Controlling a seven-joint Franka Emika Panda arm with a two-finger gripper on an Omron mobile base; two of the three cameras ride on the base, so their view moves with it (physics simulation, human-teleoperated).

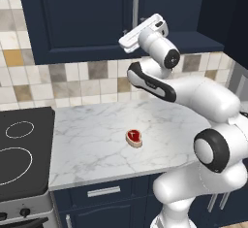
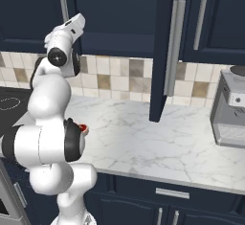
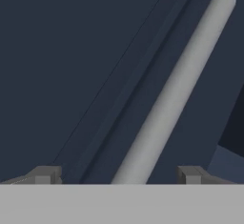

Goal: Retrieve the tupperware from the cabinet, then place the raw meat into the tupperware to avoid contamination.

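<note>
The raw meat, a small red slice with a tan rim, lies on the marble counter; in the right base view the meat peeks out from behind my arm. My hand is raised to the navy cabinet, at its vertical silver handle. In the hand view my gripper is open, and the handle runs up between the two fingertips without touching them. The tupperware is out of view.
Another cabinet door stands swung out over the counter, edge-on, with its own long handle. A black cooktop borders the counter on the left. A grey appliance stands at the right. Navy drawers run below.
</note>
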